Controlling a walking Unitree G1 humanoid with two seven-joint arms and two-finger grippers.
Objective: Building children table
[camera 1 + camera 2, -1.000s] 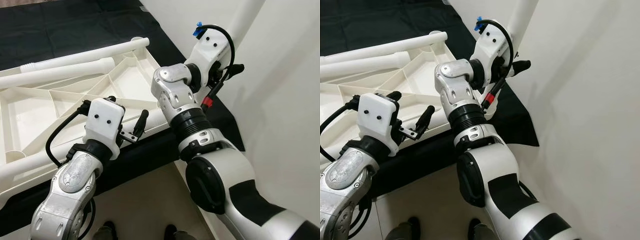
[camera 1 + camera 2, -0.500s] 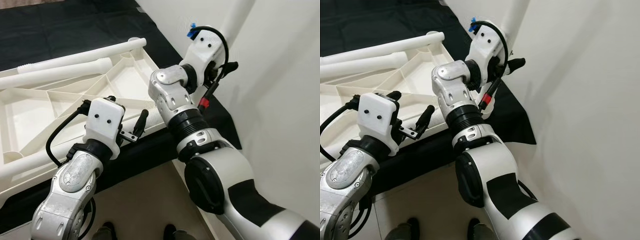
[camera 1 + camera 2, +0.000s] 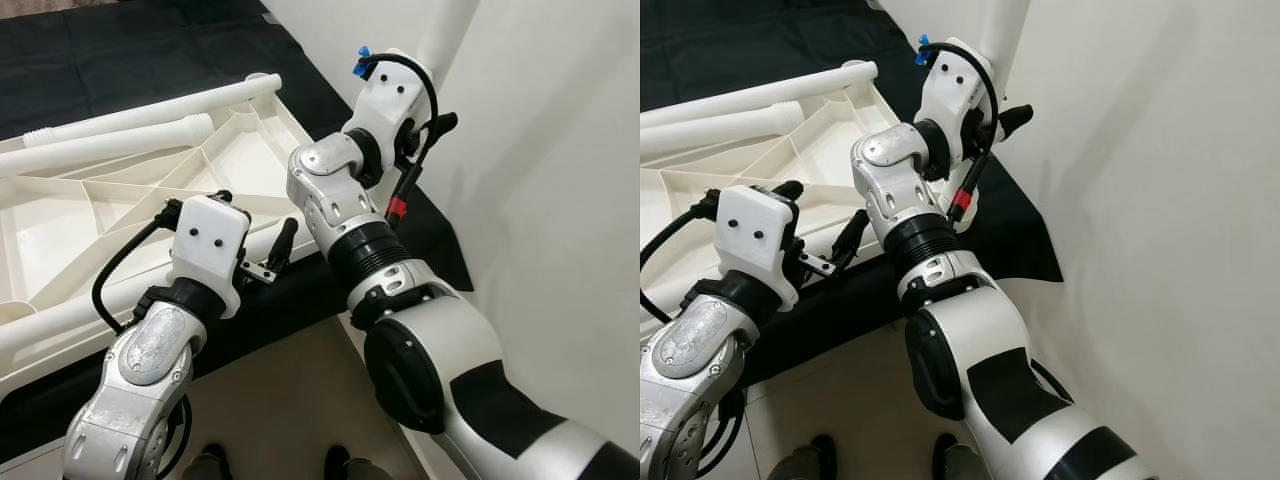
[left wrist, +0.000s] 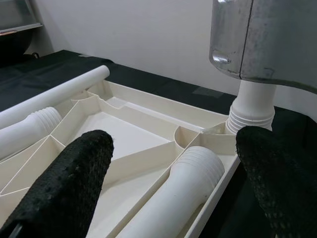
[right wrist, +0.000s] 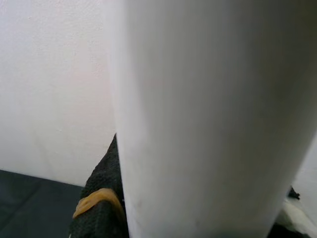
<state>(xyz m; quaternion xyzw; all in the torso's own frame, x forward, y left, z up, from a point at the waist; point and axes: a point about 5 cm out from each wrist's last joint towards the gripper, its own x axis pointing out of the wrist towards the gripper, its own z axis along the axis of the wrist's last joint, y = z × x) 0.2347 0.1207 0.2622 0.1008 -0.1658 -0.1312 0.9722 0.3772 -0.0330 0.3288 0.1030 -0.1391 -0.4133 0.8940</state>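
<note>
From the head cameras I see the upturned white plastic tabletop with moulded ribs (image 3: 120, 190) lying on a black cloth (image 3: 150, 50) over the work surface. Two loose white plastic table legs (image 3: 120, 135) lie side by side along its far edge, and another white leg (image 3: 60, 320) rests along the near edge. My left gripper (image 3: 255, 245) hovers at the tabletop's near right corner, its black fingers spread and holding nothing. My right gripper (image 3: 425, 125) is raised above the near right corner beside the pale wall (image 3: 560, 200), against an upright white leg (image 3: 995, 40) that rises out of frame. I see no readable brand, label or writing on any part.

Through the left wrist camera, both textured black fingers (image 4: 69, 188) stand wide apart with nothing between them. Past them I see the ribbed tray-like underside, a ridged leg end lying in the corner compartment, and the upright leg's ridged base (image 4: 252, 111) seated at the corner socket below my silver right arm.

The right wrist camera looks along the smooth white shaft of the upright leg (image 5: 208, 119), very close, with a black finger (image 5: 99, 213) pressed against its side; the grip appears closed around it.
</note>
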